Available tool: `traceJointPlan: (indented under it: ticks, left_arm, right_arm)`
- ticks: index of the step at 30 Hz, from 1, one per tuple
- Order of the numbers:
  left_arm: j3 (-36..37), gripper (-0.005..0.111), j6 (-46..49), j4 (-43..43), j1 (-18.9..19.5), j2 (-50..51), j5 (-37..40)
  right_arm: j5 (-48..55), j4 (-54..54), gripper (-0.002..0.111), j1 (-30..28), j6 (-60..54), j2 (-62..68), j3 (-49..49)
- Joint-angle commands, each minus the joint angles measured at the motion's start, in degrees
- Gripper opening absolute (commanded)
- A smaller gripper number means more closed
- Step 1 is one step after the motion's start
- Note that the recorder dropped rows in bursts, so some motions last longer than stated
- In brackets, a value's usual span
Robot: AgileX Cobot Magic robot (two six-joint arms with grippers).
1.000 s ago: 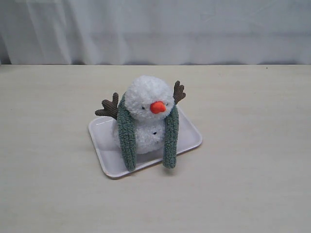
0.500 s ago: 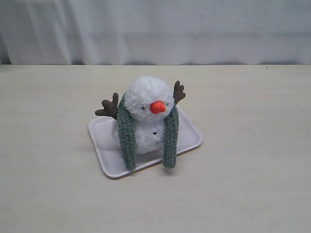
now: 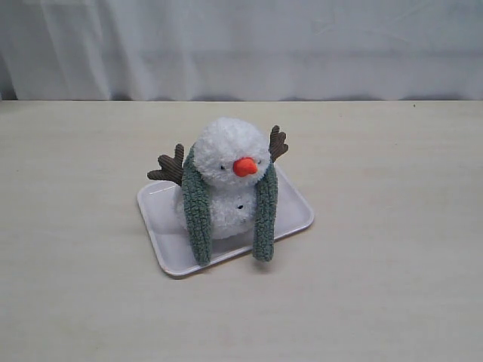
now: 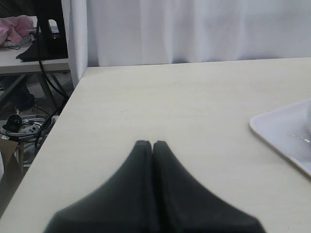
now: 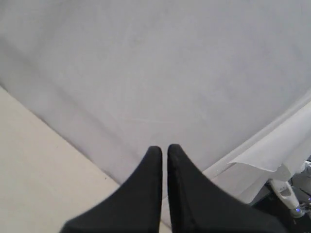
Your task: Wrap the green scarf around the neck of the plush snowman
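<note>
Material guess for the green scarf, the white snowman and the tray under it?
Fuzzy dark-green scarf: matte, nubby fleece-like fabric with a ridged pile. Fluffy white plush snowman: soft curly pile; the orange nose looks smoother, material unclear. White rectangular tray: smooth, with a faint sheen on its rim, probably plastic.

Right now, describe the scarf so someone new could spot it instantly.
On the pale table, a white tray holds a fluffy white snowman. The scarf is the fuzzy dark-green strip draped behind its head, both ends hanging down its front. It is the only green thing there.
</note>
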Motion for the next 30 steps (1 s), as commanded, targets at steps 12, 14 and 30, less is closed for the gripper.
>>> traceJointPlan:
  ticks: [12,14,30]
  left_arm:
    - [0.18,0.0,0.09,-0.42,0.06,-0.15,-0.29]
    - [0.18,0.0,0.09,-0.42,0.06,-0.15,-0.29]
    - [0.18,0.0,0.09,-0.42,0.06,-0.15,-0.29]
  right_arm:
    - [-2.8,-1.89,0.004,-0.29,0.14,-0.17,19.05]
    - [-2.8,-1.89,0.004,-0.29,0.14,-0.17,20.23]
    - [-3.11,-1.89,0.004,-0.29,0.14,-0.17,25.99]
